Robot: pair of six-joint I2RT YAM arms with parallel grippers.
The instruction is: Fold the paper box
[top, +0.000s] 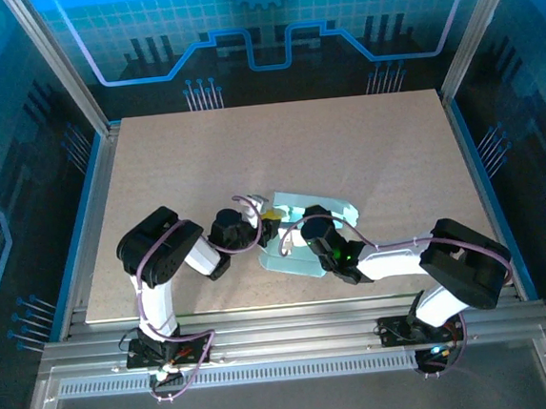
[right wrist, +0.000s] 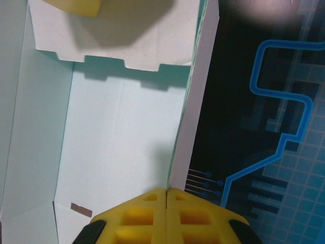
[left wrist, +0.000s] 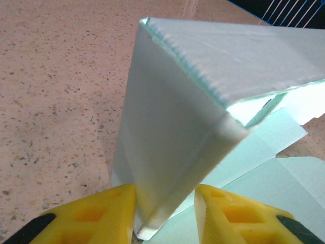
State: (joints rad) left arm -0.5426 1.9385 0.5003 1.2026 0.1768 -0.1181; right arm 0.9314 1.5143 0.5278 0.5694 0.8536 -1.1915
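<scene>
On the paper box [left wrist: 172, 127], the right gripper [right wrist: 166, 192] pinches an upright side wall. The left gripper [left wrist: 165, 198] straddles a raised corner, jaws partway apart; I cannot tell if it grips.

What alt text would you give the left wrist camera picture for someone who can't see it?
A folded-up corner of the pale mint paper box rises close to the camera, its lower edge between the two yellow fingers of the left gripper; whether they squeeze it is unclear. Speckled tan table lies left, flat flaps right.
</scene>
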